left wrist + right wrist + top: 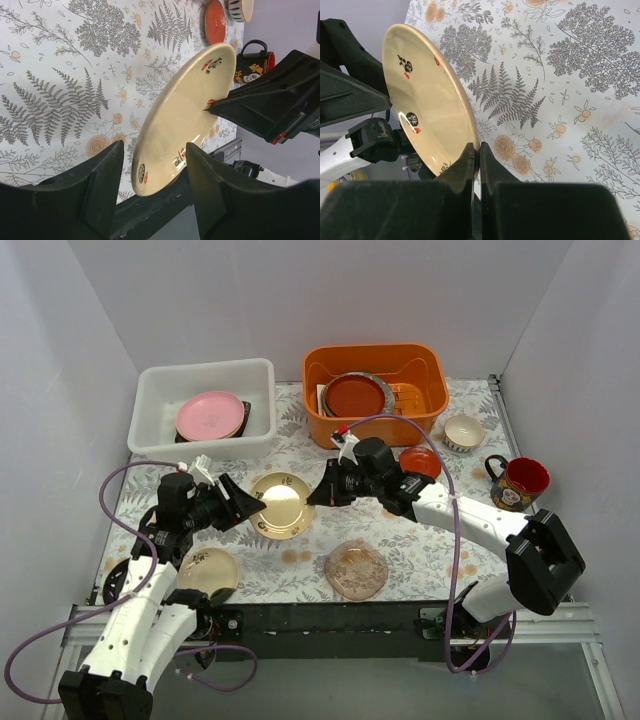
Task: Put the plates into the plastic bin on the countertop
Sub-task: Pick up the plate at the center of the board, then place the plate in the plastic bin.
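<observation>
My right gripper [318,492] is shut on the rim of a gold/cream round plate [282,505] and holds it tilted above the countertop [300,435]. In the right wrist view the fingers pinch the rim [477,150] of that plate [422,97]. My left gripper [243,506] is open at the plate's opposite edge. In the left wrist view the plate [182,115] sits between the spread fingers [107,175] with a gap on each side. The white plastic bin [150,405] holds a pink plate [210,415] on a dark one. A second cream plate [208,570], a clear pink glass plate [356,570] and a small red plate [420,462] lie on the countertop.
An orange tub [320,370] with dishes stands beside the bin at the back. A small cream bowl [464,432] and a red mug [520,483] stand at the right. The table's black front edge [330,615] runs below the plates.
</observation>
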{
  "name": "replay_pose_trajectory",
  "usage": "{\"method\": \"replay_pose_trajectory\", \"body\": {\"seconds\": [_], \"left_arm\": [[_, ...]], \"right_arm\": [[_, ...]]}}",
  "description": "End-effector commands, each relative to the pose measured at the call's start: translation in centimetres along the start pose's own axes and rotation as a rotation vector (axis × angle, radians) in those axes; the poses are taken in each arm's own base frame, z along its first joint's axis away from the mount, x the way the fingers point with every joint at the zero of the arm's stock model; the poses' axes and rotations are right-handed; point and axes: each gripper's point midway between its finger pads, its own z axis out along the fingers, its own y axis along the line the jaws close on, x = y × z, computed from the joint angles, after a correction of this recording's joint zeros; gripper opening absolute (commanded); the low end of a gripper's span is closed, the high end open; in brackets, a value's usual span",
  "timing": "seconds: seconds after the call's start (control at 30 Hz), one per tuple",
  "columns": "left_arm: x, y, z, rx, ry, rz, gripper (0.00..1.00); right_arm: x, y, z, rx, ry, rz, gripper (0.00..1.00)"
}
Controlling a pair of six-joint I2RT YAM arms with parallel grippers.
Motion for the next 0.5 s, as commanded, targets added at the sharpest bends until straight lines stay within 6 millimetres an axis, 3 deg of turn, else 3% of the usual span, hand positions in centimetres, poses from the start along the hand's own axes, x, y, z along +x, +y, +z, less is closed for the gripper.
{"method": "replay_pose_trajectory", "body": {"seconds": [0.0,0.13,0.23,0.27,0.33,0.43,0.47], "left_arm": [[0.23,-0.47,0.2,0.037,0.018,0.002,0.5],[0.31,-0.68,0.32,0.059,0.016,-0.001,0.47],[0.43,-0.57,0.44,0.061,0.019,-0.006,0.26],[0.5,-0.49,0.5,0.06,0.022,-0.009,0.13],[0.61,-0.34,0.62,0.057,0.027,-0.015,0.03],[0.73,-0.28,0.72,0.057,0.034,-0.018,0.0],[0.65,-0.3,0.76,0.058,0.031,-0.017,0.0]], "right_arm": [[-2.36,2.96,-1.44,-0.102,-0.093,-0.02,0.01],[-2.59,3.5,-1.62,-0.119,-0.099,-0.023,0.01],[-2.73,3.55,-1.69,-0.118,-0.105,-0.023,0.01],[-2.74,3.68,-1.81,-0.123,-0.106,-0.025,0.01],[-2.71,3.7,-1.82,-0.121,-0.104,-0.027,0.01],[-2.63,3.7,-1.88,-0.126,-0.104,-0.032,0.01],[-2.6,3.67,-1.98,-0.127,-0.105,-0.032,0.1]]}}
